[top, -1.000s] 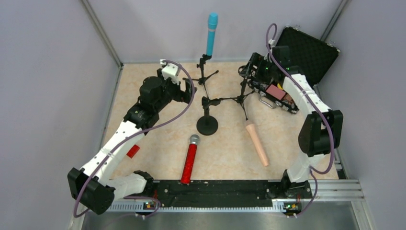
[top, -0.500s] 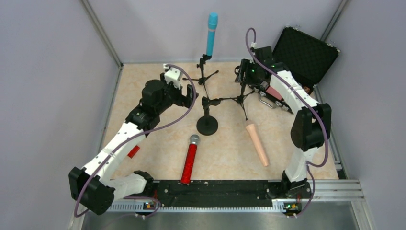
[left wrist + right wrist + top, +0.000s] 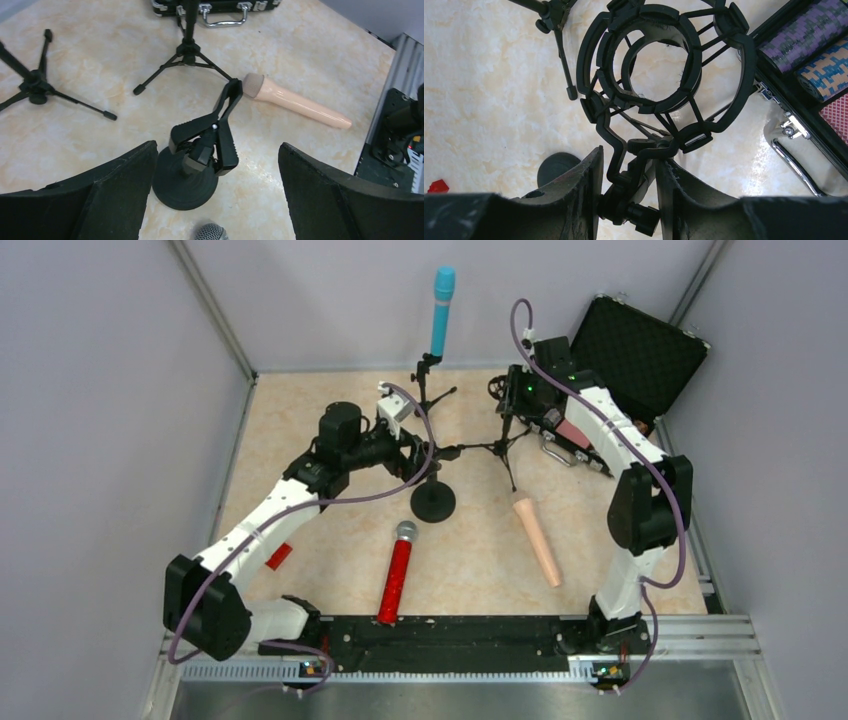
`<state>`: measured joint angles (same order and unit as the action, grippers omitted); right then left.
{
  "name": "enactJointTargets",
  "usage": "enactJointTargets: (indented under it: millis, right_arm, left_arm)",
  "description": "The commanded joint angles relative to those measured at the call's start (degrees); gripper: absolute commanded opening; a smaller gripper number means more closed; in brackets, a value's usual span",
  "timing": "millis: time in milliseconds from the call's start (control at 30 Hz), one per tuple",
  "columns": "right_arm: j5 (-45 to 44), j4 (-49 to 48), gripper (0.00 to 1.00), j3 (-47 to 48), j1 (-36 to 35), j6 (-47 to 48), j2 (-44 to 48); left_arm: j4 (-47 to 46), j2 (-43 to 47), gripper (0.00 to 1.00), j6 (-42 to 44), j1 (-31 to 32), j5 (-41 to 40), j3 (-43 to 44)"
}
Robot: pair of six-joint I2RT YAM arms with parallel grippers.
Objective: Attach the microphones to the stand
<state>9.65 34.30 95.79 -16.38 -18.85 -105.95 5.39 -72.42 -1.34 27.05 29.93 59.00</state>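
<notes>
pale marbled tabletop [image 3: 280, 410], grey walls on three sides, a black case [image 3: 640, 345] open in the far right corner. the teal microphone [image 3: 441, 305] stands upright in the holder of the far tripod, so i judge one of three done. the other two lie flat on the table.

my left gripper [image 3: 218, 150] hangs with its fingers [image 3: 125, 175] spread wide and nothing between them, right above the spring clip [image 3: 212, 135] of the round-base stand [image 3: 182, 187]. my right gripper [image 3: 629, 157] is pressed together on the stem just under the shock mount [image 3: 649, 106]. its ring is empty.

what matters for the next move is where the red microphone [image 3: 397, 575] lies from my left hand. it is on the near side of the round base, toward my own bases. its silver mesh head is just beside the base and its handle points back at me. the long axis runs near to far, leaning a little to the right at the head end. from my left wrist only the mesh head shows, at the bottom edge. my left arm is the nearer one, and it is free. i judge it would have to draw back toward me and come down across the handle, fingers either side of that axis.

the peach microphone [image 3: 536, 540] lies right of the base, head near a tripod foot, handle slanting to the near right. it is closer to my right arm, which is busy.
</notes>
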Motion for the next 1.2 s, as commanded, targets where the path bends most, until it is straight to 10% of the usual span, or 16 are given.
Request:
enactJointTargets:
  millis: [0, 767, 1167]
  right_arm:
    - [2.41, -1.70, 0.00, 0.68, -0.54, 1.54, 2.24]
    - [11.25, -5.57, 0.00, -0.39, -0.50, 2.84, 7.76]
    - [11.31, -6.11, 0.00, -1.82, -1.80, 3.18, 8.38]
  left_arm:
    - [-4.05, -0.89, 0.94, 4.48, 0.07, 9.65, 2.65]
    - [-11.00, -10.94, 0.79, 6.98, 0.60, 5.29, 3.01]
    - [-13.75, -13.13, 0.35, 3.47, 0.56, 0.73, 2.10]
